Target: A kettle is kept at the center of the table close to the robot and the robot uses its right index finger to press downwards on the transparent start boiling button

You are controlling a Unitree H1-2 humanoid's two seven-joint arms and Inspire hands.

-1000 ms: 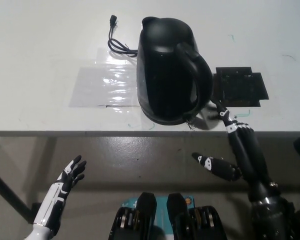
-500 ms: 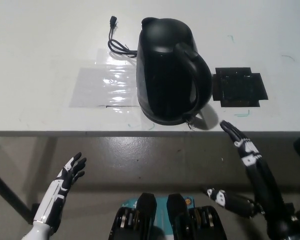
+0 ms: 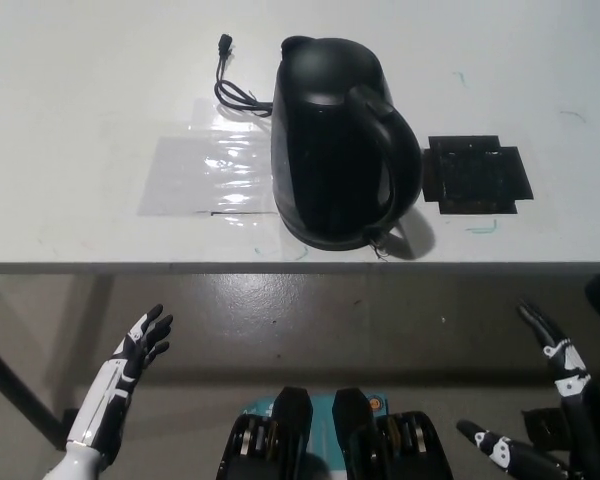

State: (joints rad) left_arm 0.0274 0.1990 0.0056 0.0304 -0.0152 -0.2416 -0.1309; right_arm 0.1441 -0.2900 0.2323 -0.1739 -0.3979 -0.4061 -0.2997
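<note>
A black kettle [image 3: 340,140] stands on the white table [image 3: 100,80] near its front edge, handle pointing right. The start button near the handle's foot is too small to make out. My black right hand [image 3: 550,400] is low at the bottom right, below the table edge and well away from the kettle, fingers spread and holding nothing. My white left hand [image 3: 135,355] rests at the lower left, below the table, fingers apart and empty.
A black cord with plug [image 3: 230,85] lies behind the kettle to the left. A clear plastic sheet [image 3: 210,170] is taped left of the kettle. A black square pad [image 3: 477,173] lies to its right.
My right hand has dropped away from the kettle's base, moving down and to the right, from the table edge to below it. The kettle and left hand have stayed put.
</note>
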